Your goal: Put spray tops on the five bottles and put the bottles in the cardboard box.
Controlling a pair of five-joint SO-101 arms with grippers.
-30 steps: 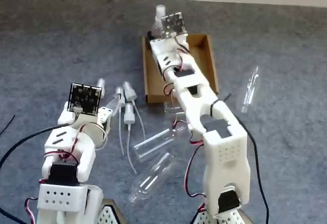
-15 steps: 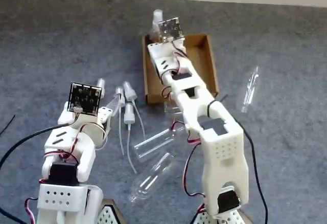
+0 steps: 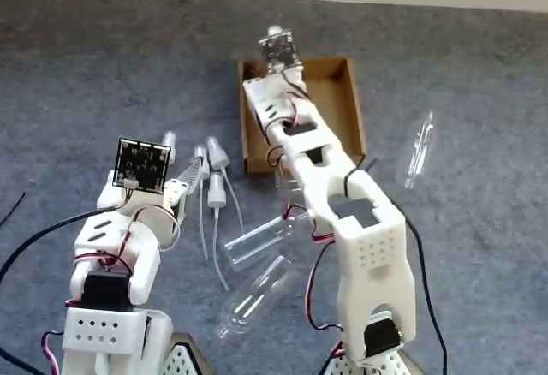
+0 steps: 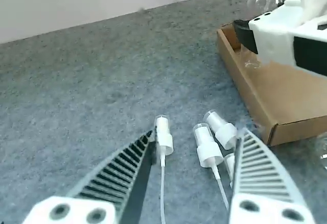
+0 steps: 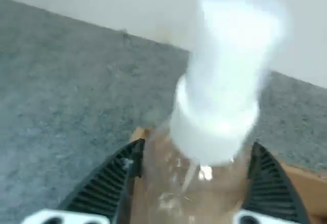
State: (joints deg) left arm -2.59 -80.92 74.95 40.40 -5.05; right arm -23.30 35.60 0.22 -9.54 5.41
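Clear round plastic bottle [image 5: 214,132] w/ white cylindrical spray top [image 5: 230,55], upright, let go btw opened ribbed black jaws of right gripper [image 5: 196,157], in far-left corner of brown cardboard box [image 3: 353,105]. Left gripper [image 4: 195,133] partly open, empty, just above loose spray tops [image 4: 207,144] w/ thin tubes on grey carpet [image 4: 76,91].

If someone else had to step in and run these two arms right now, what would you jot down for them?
Left gripper: open, holding nothing, over four loose spray tops.
Right gripper: opening around a capped bottle, in the far corner of the cardboard box.
Done: one bottle capped.
Left: back the right gripper away, then cap and box the bare bottles on the carpet. Three are in plain sight.
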